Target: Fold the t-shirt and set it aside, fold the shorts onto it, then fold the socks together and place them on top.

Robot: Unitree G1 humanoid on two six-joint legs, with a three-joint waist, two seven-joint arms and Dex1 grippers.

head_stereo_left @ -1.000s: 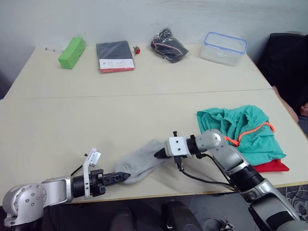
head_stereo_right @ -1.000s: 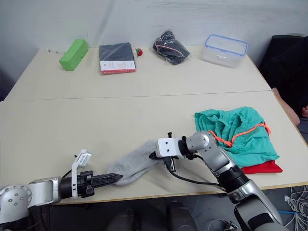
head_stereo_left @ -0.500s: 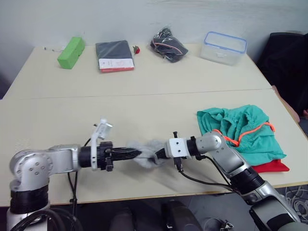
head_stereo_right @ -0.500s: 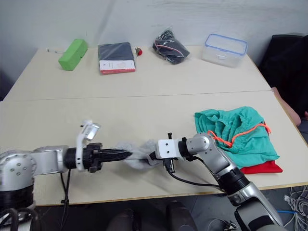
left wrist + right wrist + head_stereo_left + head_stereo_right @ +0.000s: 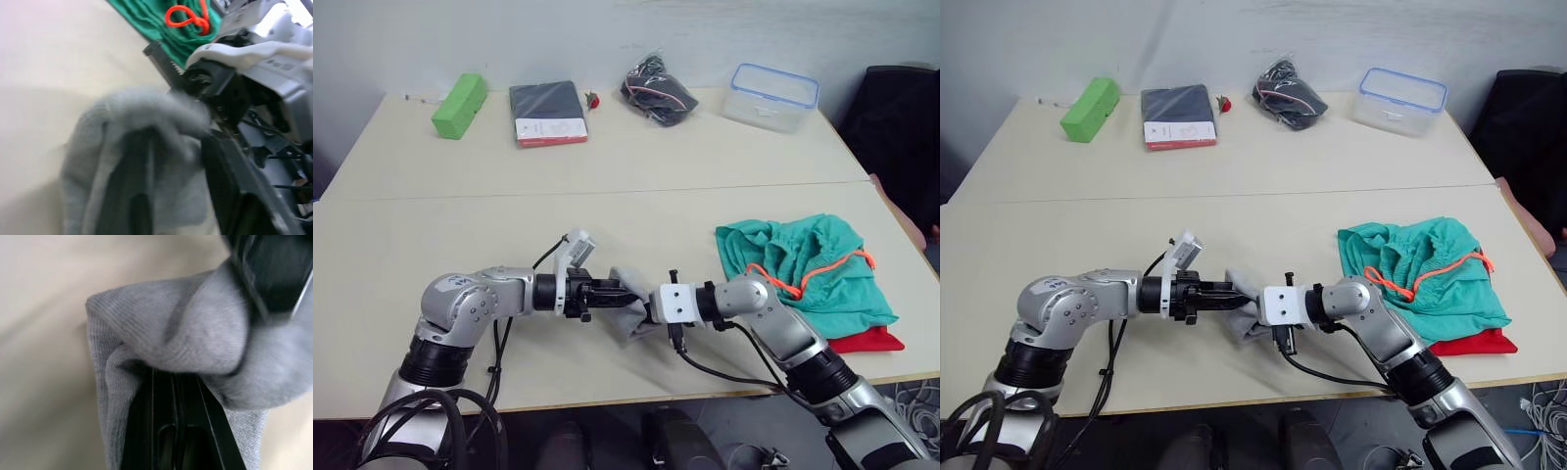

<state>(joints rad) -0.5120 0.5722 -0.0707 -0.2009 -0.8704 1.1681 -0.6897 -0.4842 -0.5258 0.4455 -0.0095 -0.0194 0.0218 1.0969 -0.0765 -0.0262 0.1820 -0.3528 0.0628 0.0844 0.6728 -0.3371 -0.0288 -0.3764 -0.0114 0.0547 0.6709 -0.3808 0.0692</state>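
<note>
Both tools meet tip to tip at the front of the pale beige desk [image 5: 607,206]: the left tool [image 5: 625,292] is opening around, and the right tool [image 5: 1252,315] pinches, the bunched light grey knit socks [image 5: 631,311]. The teal-green cloth shorts [image 5: 808,266] (orange drawstring showing) lie crumpled at the right, atop the bright red t-shirt [image 5: 871,338].

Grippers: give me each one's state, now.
Left gripper: partly open and opening around the socks.
Right gripper: shut on the socks, at their other end.
</note>
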